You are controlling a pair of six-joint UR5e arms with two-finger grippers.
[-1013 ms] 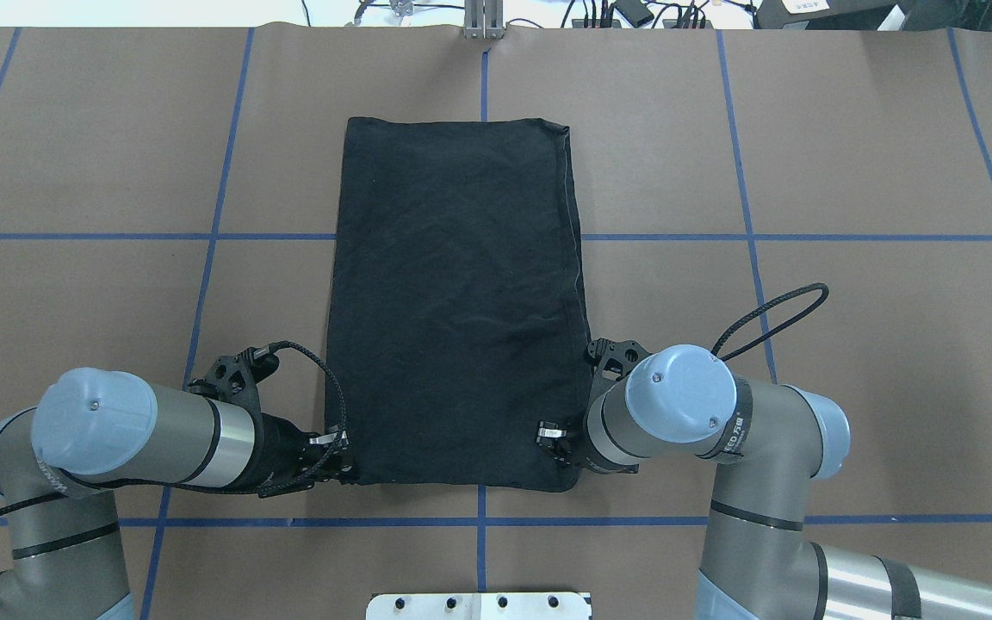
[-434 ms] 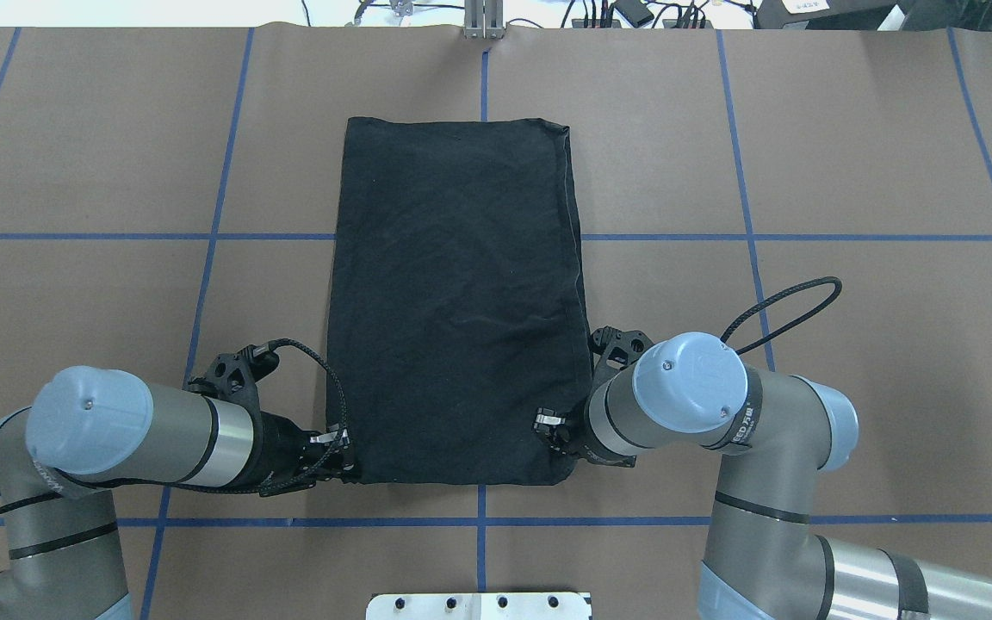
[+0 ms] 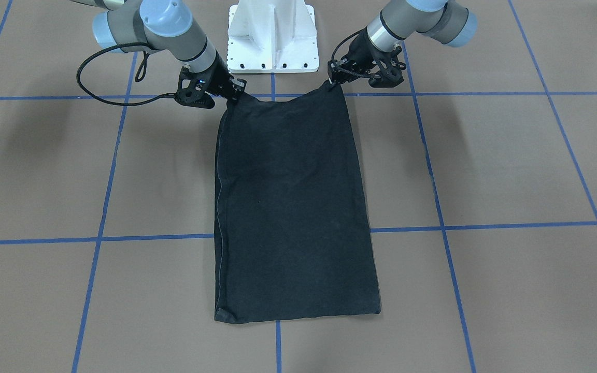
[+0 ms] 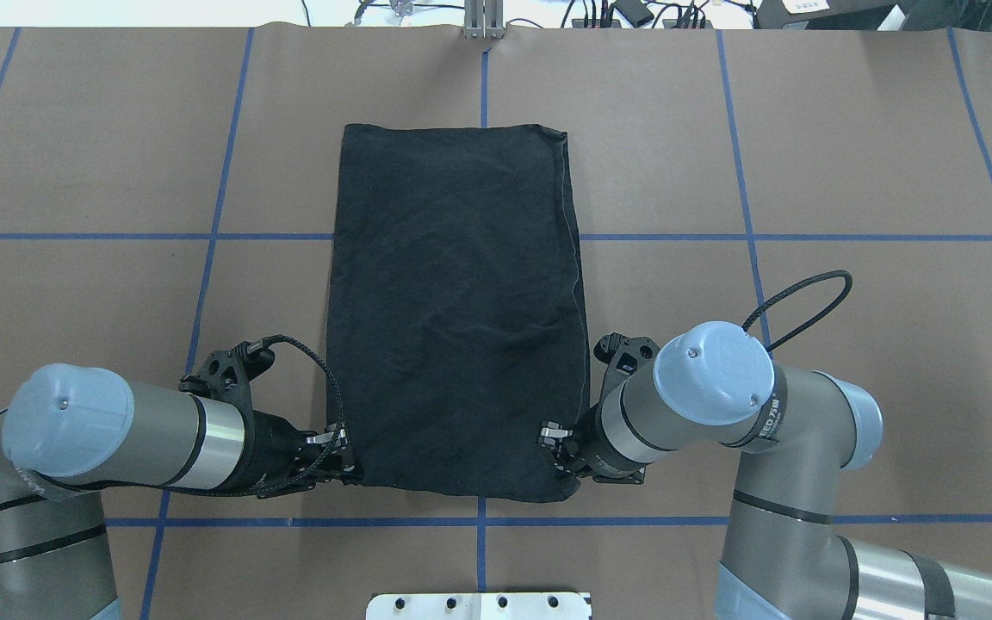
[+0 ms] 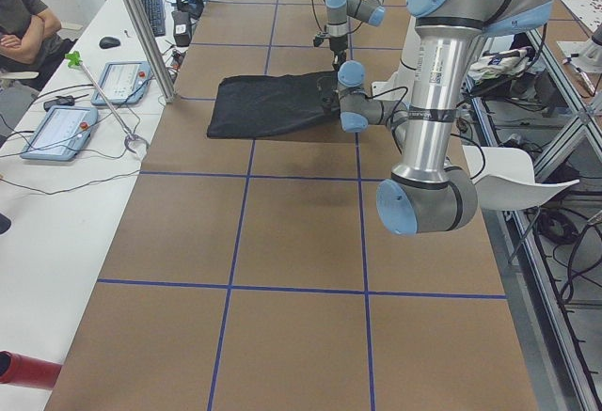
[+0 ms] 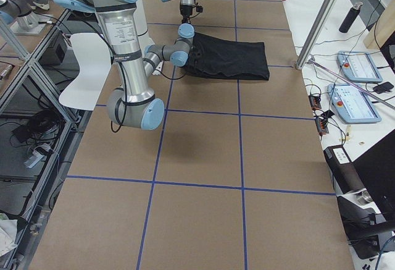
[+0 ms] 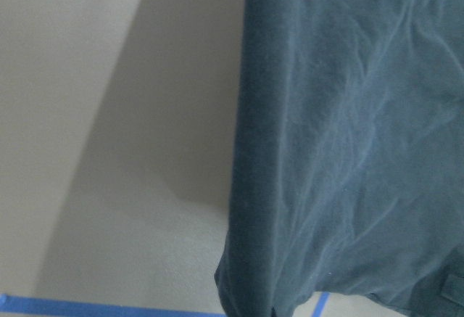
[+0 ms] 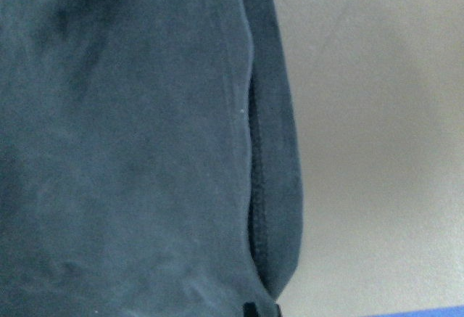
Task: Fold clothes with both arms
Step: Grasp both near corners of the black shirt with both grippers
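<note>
Corners coming up now! At lower left of the overhead frame the left gripper (image 4: pixel 348 465) is clamped on the near corner of the black T-shirt (image 4: pixel 453 293). The shirt lies folded into a long strip mid-frame on the brown table (image 4: pixel 100 155). At lower right the right gripper (image 4: pixel 558 448) pinches the other near corner. A second ago that near hem lay straight; now it bows, so I'd say the lift for the next fold has begun. Overhead barely hints at it, but the front-facing view, top centre, shows both corners raised off the table and the hem sagging between them.
</note>
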